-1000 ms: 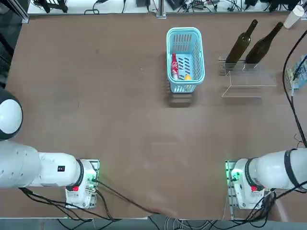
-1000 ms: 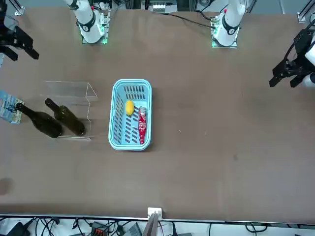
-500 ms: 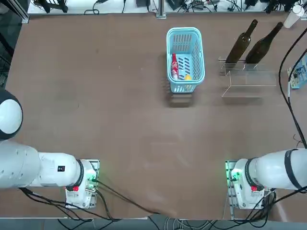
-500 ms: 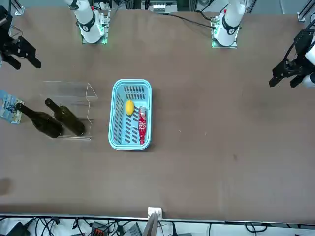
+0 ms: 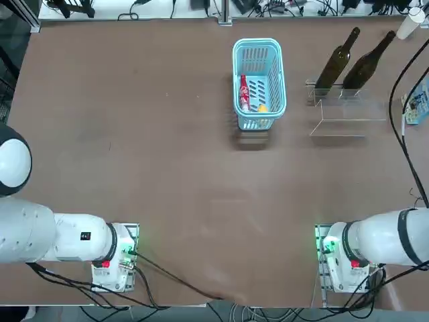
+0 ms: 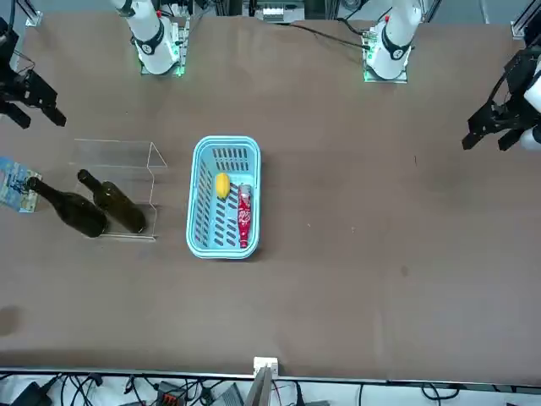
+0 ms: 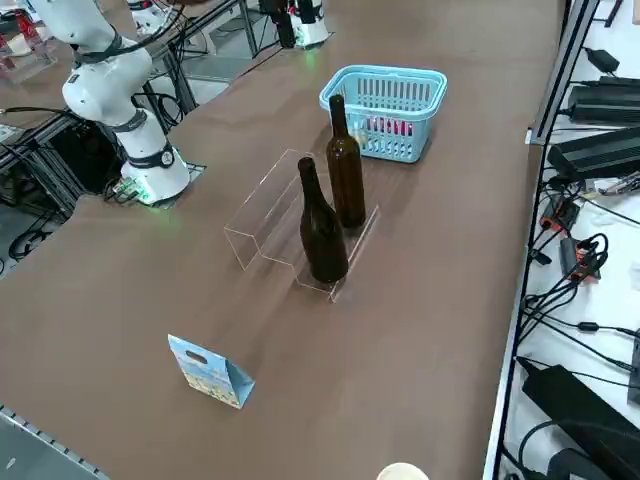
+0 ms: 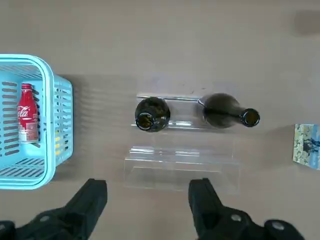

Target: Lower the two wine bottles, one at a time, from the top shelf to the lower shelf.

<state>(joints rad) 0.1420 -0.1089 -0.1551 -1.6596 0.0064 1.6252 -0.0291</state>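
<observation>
Two dark green wine bottles [image 8: 152,114] [image 8: 225,112] stand upright side by side on the lower shelf [image 8: 186,116] of a clear acrylic stand. Its top shelf [image 8: 180,167] holds nothing. My right gripper [image 8: 147,196] hangs high above the stand on the top-shelf side, open, with nothing between its fingers [image 8: 92,195]. In the front view the gripper [image 6: 35,110] is at the left edge, short of the stand's top shelf [image 6: 114,156], and the bottles [image 6: 114,205] [image 6: 68,211] stand beyond it. From the right side the bottles [image 7: 345,170] [image 7: 322,225] rise well above the stand.
A light-blue basket [image 5: 259,47] with a small red bottle [image 5: 244,92] and a yellow item [image 6: 222,184] sits beside the stand. A blue-and-white folded card [image 7: 210,372] stands on the stand's other side. A white cup [image 5: 409,25] is at the far corner.
In the front view my right gripper has shifted a little toward the stand. The bottles and stand have not moved.
</observation>
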